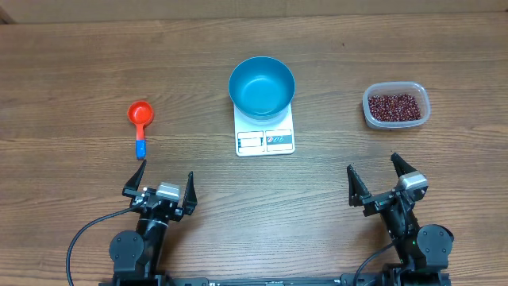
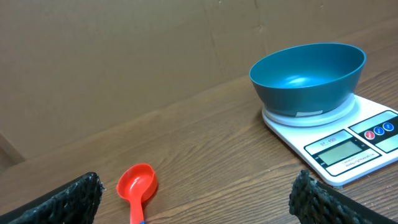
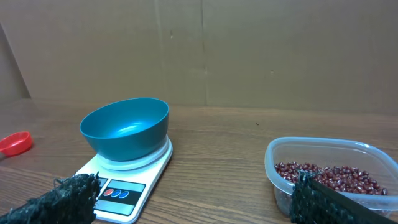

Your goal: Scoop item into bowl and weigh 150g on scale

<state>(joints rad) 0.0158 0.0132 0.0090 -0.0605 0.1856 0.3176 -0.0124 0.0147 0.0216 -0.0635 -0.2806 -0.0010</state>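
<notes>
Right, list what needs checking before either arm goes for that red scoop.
1. The bowl sits on the scale and is empty inside: ok.
2. The scale display reads zero: cannot tell, no digits legible.
3. The red scoop lies free on the table, ahead of the left gripper: ok.
4. The beans are in the clear tub, no lid on: ok.
5. The left gripper and the right gripper are both open, holding nothing: ok.
</notes>
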